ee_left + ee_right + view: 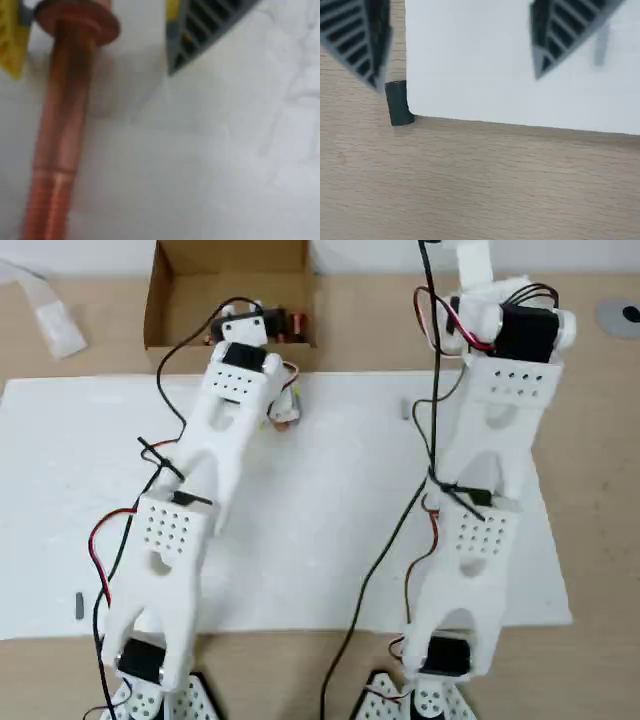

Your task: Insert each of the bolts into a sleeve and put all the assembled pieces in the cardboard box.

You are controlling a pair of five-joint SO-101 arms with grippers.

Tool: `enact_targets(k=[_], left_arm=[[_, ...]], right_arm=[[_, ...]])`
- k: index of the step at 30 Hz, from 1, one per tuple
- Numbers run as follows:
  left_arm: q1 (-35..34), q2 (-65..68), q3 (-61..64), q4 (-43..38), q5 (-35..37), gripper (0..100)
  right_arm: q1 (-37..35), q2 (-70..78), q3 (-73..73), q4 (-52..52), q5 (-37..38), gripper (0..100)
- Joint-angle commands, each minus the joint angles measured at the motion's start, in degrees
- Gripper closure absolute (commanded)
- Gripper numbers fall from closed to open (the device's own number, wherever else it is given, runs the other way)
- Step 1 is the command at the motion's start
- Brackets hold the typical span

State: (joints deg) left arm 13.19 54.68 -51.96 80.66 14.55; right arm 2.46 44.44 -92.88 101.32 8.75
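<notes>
A copper bolt with a flanged head lies on the white sheet between the fingers of my left gripper. Its head rests against the yellow finger; the grey ribbed finger stands apart from it, so the gripper is open. From above, this gripper and the bolt sit just in front of the cardboard box, which holds copper pieces. My right gripper hangs open over the sheet's edge, near a black sleeve.
A small grey piece lies on the sheet, also seen from above. Another grey piece sits near the sheet's front left corner. A plastic bag and a grey disc lie on the wooden table.
</notes>
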Motion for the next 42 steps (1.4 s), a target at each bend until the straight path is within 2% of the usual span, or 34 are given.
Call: enact_targets(k=[1, 7, 12, 16, 19, 24, 27, 30, 34, 42], left_arm=[[-0.88, 2.07, -4.22, -0.7, -0.18, 80], [-1.05, 5.05, -6.24, -0.26, -0.26, 82], [-1.76, 5.05, -6.15, -0.18, 0.0, 100], [-3.52, 5.05, -6.77, 2.2, -0.26, 99], [-5.1, 5.05, -10.37, 7.91, -1.49, 99], [-7.21, 4.97, -22.68, 19.96, -13.63, 99], [-9.49, 3.82, -26.81, 20.04, -22.59, 100], [-10.99, -0.92, -25.14, 20.04, -32.7, 100], [-11.16, -9.01, -14.15, 20.04, -45.27, 100], [-10.99, -35.03, 24.26, 19.96, -65.67, 99]], right_arm=[[0.84, -4.62, -2.42, 1.14, -2.99, 77.0], [0.84, -4.62, -2.42, 1.14, -5.01, 77.0], [0.84, -4.62, -2.42, 1.14, -5.01, 77.0], [0.92, -4.62, -2.51, 1.14, -5.01, 77.0], [0.92, -4.62, -2.51, 1.14, -5.01, 77.0], [0.84, -4.62, -2.42, 1.14, -5.01, 77.0], [0.84, -4.62, -2.42, 1.14, -5.01, 77.0], [0.84, -4.62, -2.51, 1.14, -5.01, 77.0], [0.84, -4.62, -2.51, 1.14, -5.01, 77.0], [0.84, -4.62, -2.51, 1.14, -4.84, 77.0]])
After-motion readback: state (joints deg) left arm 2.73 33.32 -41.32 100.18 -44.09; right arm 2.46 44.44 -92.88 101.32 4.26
